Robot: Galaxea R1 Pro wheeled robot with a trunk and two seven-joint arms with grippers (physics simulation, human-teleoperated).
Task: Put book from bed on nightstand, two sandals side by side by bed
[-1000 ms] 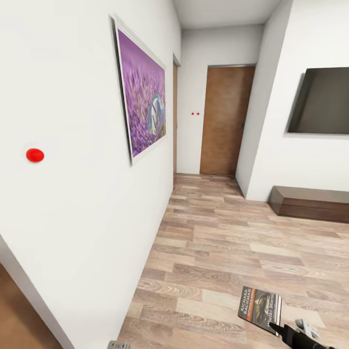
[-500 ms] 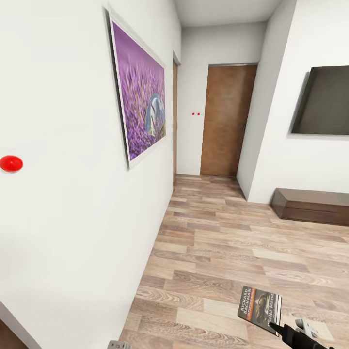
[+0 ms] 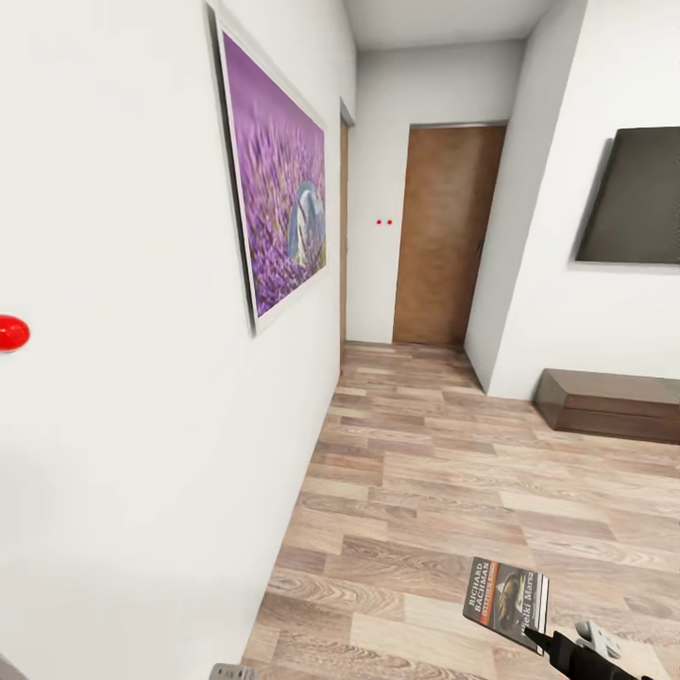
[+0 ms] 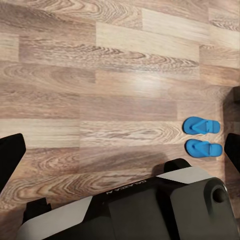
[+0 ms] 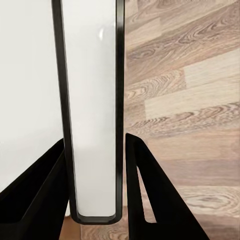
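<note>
Head view cuts off the right gripper (image 3: pixel 540 642) clamping the book (image 3: pixel 506 601).

My right gripper (image 5: pixel 95 175) has matte black fingers (image 5: pixel 150 200) — flat, tapering wedges with an open slot cut in one. The right arm (image 3: pixel 590 656) is black with a pale grey block. My base (image 4: pixel 135 207) is grey and black plastic — faint embossed lettering on the dark panel.

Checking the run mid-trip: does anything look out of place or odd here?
Nothing stands out. The right claw grips the book edge-on above the floor, and the two sandals lie flat, side by side on the planks.
</note>
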